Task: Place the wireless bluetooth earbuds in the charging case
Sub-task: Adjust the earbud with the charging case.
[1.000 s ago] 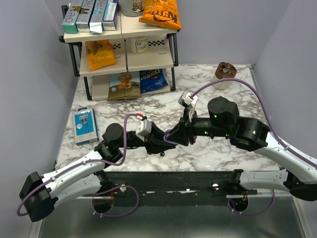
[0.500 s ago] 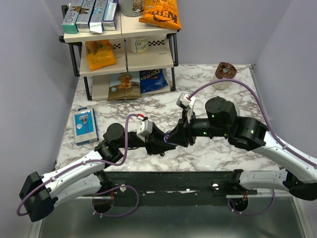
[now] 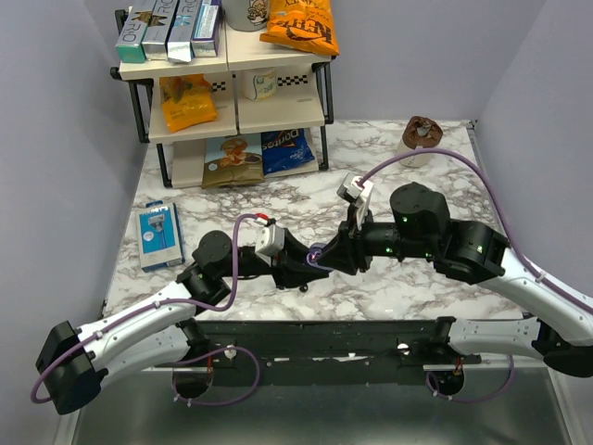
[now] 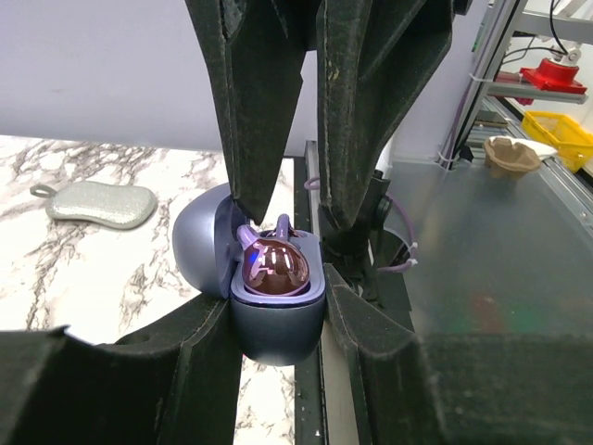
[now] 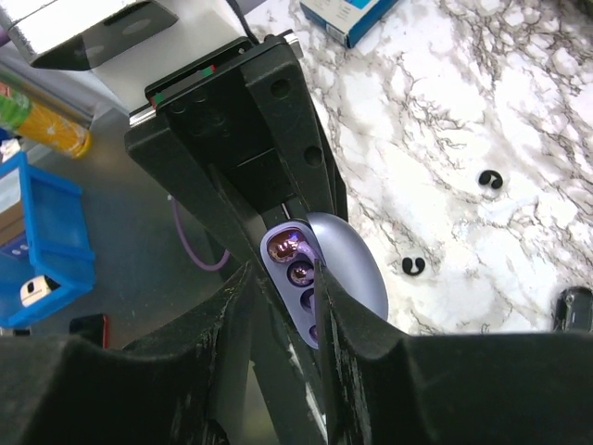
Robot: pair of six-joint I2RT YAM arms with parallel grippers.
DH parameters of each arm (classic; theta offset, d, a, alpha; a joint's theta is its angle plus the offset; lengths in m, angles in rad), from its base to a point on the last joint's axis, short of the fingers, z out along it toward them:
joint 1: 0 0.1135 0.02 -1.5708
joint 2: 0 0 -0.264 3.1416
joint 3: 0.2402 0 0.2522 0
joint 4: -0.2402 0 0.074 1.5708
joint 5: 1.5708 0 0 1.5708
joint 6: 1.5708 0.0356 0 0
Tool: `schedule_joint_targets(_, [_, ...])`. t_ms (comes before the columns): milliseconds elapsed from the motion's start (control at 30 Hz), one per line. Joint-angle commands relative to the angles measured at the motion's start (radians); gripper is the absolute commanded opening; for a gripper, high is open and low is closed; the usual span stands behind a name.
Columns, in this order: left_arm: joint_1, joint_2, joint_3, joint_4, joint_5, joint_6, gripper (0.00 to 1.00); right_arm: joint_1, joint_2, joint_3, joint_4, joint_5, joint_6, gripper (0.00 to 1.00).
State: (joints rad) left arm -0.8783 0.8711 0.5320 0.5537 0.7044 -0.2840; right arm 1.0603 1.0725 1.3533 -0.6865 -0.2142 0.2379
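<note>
The right gripper [image 3: 321, 256] has edged rightward. The left gripper [image 4: 276, 306] clamps the open charging case [image 4: 276, 326], pinkish wells inside; right jaws straddle it part open, grip unclear.

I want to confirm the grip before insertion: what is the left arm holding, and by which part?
The left fingers clamp the rounded lilac plastic charging case by the two sides of its lower body, with the lid open.
</note>
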Motion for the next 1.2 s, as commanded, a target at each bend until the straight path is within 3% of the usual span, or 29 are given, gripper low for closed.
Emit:
schedule_joint_targets(0, [-0.008,-0.034,0.01,0.061,0.007,0.019,0.0,-0.006,-0.022,-0.022,-0.019,0.105,0.032,0.4])
schedule_joint_targets(500, [-0.01,-0.041,0.003,0.092,0.018,0.003,0.0,-0.005,0.001,-0.019,0.005,0.128,0.055,0.37])
schedule_joint_targets(1033, [-0.034,-0.012,0.006,0.112,0.015,0.002,0.0,-0.006,0.0,-0.036,0.079,0.251,0.141,0.33])
schedule_joint_targets(1167, [-0.041,-0.001,0.014,0.114,0.015,0.002,0.0,-0.005,0.009,-0.033,0.081,0.269,0.156,0.26])
